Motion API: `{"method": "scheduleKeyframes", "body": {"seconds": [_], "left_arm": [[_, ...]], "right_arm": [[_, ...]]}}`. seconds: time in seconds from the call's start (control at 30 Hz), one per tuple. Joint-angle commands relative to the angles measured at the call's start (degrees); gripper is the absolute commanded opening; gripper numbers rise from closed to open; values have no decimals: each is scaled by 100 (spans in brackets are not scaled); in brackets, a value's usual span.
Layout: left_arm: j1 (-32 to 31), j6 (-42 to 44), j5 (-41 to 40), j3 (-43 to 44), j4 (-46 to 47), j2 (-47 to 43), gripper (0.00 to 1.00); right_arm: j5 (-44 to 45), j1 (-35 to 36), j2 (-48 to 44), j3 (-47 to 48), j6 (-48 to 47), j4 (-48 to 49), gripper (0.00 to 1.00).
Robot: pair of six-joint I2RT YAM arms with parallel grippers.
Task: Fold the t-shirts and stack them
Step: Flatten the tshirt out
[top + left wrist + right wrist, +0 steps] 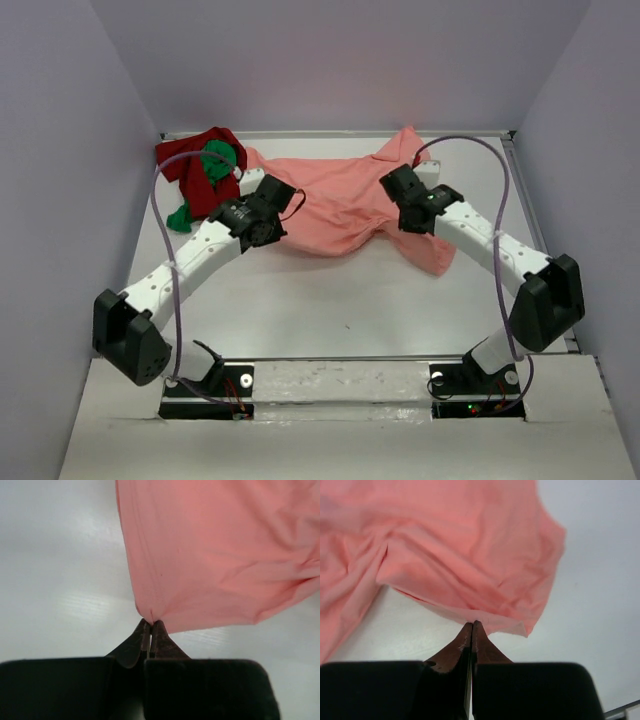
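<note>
– Top external view, item one: where do the shirts lie?

– Salmon-pink t-shirt [340,195] is spread across the far half of the desk [330,300], between the two arms. Dark red t-shirt [195,165] is bunched in the far left corner. The green t-shirt [217,158] is crumpled on top of it and trails off its near edge. The pink cloth's left end touches that heap.

– And the hands?

– Left hand [280,193] sits at the pink shirt's left edge, right hand [395,183] at its right part, near a sleeve. From this height I cannot tell how either pair of fingers stands.

– Left wrist view?

– Left hand [150,627] is closed tight, fingers pressed together. The salmon-pink t-shirt [220,555] is gathered to a point in the tips, so an edge is pinched. The cloth fans out ahead and to the right. Bare desk [60,570] lies to the left.

– Right wrist view?

– Right hand [472,627] is likewise fully closed. The hem of the salmon-pink t-shirt [460,555] runs into the tips and is held there. The cloth lies wrinkled ahead and to the left, with a folded corner just right of the tips. Desk [590,605] is bare on the right.
</note>
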Motion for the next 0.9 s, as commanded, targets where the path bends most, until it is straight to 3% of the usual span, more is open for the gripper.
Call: {"method": "scheduleKeyframes", "body": {"seconds": [0.0,0.1,0.27,0.4,0.53,0.7,0.87], "left_arm": [[-13,770,-1241,1347,-621,-825,0],[4,1280,-1575,2110,-516,-1037,0],[13,2079,-1735,3446,-427,-906,0],[40,2431,-1884,4571,-629,-712,0],[57,2696,-2025,5487,-734,-633,0],[49,2942,-2043,5753,-586,-913,0],[49,3380,-2078,5665,-244,-1300,0]], "right_arm": [[996,-787,-704,1147,-1228,-68,0],[1093,-1096,-713,2322,-1959,-59,0],[1033,-1219,-617,3317,-2944,-7,0],[1032,-1219,-897,3820,-3349,247,0],[1251,-1219,-1495,3707,-4026,933,0],[1551,-1219,-2259,3952,-4938,1504,0],[2087,-755,-2700,4636,-5784,2102,0]]}}
